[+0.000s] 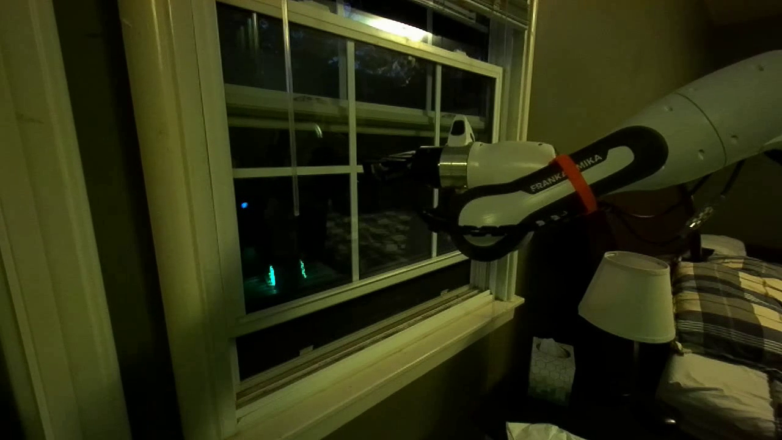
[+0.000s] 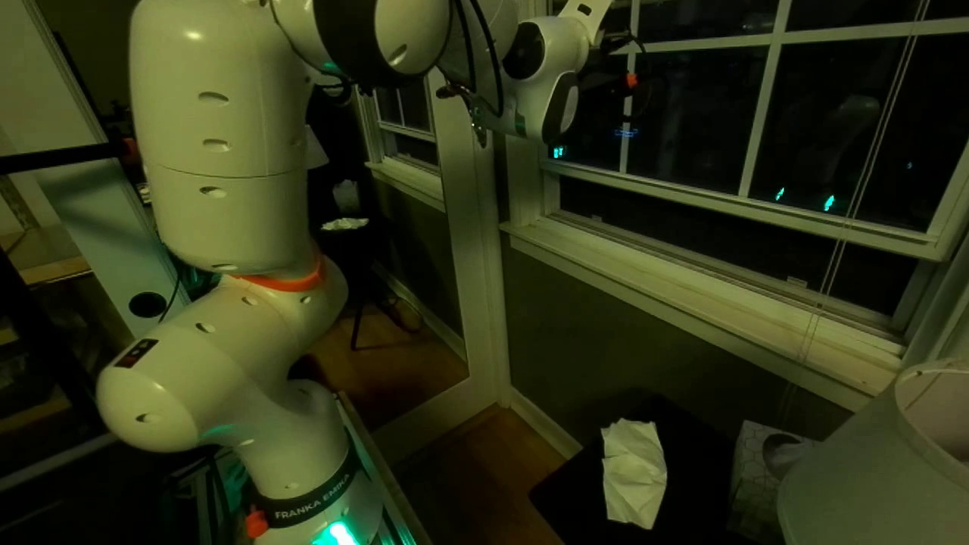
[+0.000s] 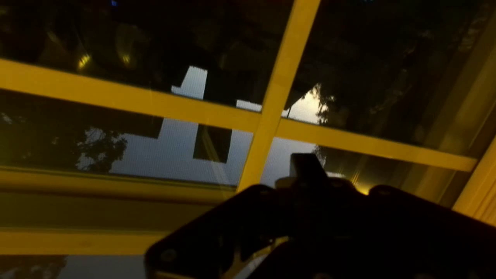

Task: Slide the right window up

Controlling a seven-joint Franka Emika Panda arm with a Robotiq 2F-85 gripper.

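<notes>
The right window is a cream-white sash with thin muntins over dark glass, in both exterior views (image 1: 353, 227) (image 2: 762, 113). It is partly raised, with a dark gap between its bottom rail and the sill. Its muntin crossing fills the middle of the wrist view (image 3: 267, 120). My black gripper (image 1: 374, 168) points at the glass beside a muntin crossing, well above the bottom rail. In the wrist view my gripper (image 3: 306, 164) is a dark shape with its fingertips together and nothing seen between them. I cannot tell whether the tips touch the sash.
The sill (image 1: 391, 366) runs under the window. A clear blind wand (image 1: 292, 122) hangs before the glass. A lamp (image 1: 629, 299), a tissue box (image 1: 551, 373) and a bed (image 1: 727, 299) stand at the right. A crumpled white paper (image 2: 634, 473) lies on a dark table.
</notes>
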